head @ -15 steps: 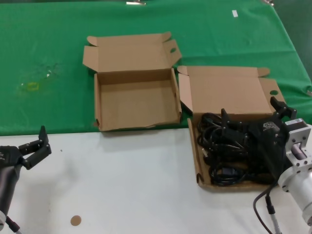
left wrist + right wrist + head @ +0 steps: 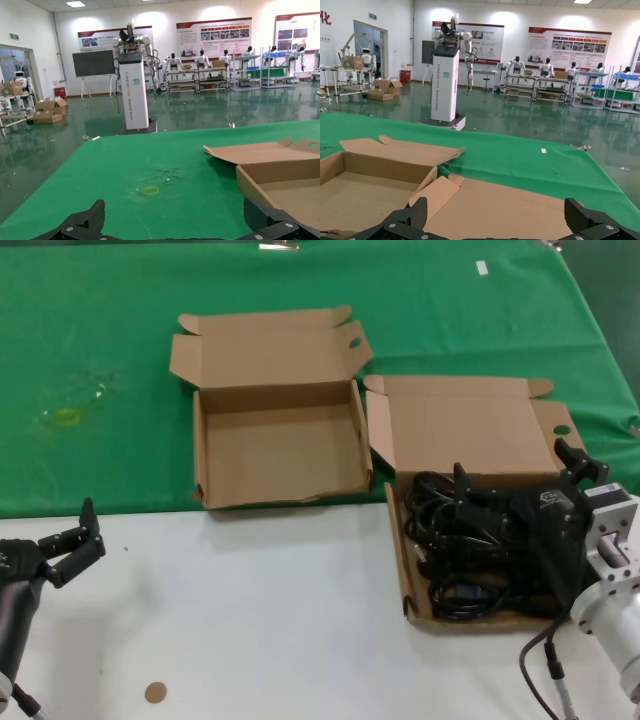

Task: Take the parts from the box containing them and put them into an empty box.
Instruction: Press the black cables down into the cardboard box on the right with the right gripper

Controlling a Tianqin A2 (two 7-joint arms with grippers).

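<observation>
The empty box [image 2: 280, 455] lies open on the green cloth at centre, its lid folded back with an oval hole in the side flap. To its right is the box containing them [image 2: 408, 580], low-walled, with its lid [image 2: 470, 425] lying folded back behind. The parts [image 2: 445, 540], black coiled cords with plugs, fill it. My right gripper [image 2: 513, 464] hovers open over those cords; its wrist view shows the right gripper [image 2: 497, 212] spread wide in front of the lid [image 2: 520, 205], empty box [image 2: 355, 192] beside. My left gripper [image 2: 68, 530] waits open at the near left, holding nothing.
Green cloth [image 2: 100, 340] covers the far half of the table, with a yellowish mark [image 2: 65, 417]. The near half is a white surface [image 2: 260, 620] with a small brown disc [image 2: 154, 692]. A grey cable [image 2: 545, 670] hangs by the right arm.
</observation>
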